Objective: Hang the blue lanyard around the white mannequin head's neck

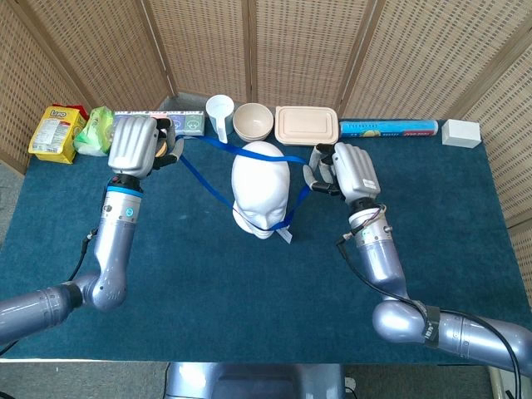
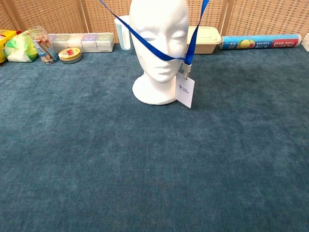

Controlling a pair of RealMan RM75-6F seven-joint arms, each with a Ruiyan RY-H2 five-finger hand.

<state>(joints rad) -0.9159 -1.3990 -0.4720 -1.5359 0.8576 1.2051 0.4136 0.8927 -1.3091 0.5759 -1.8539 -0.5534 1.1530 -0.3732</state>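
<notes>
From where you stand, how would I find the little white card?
Look at the white mannequin head in the middle of the blue table. The white card dangles beside its base, clipped to the blue lanyard. Nothing else there is flat and hanging.
</notes>
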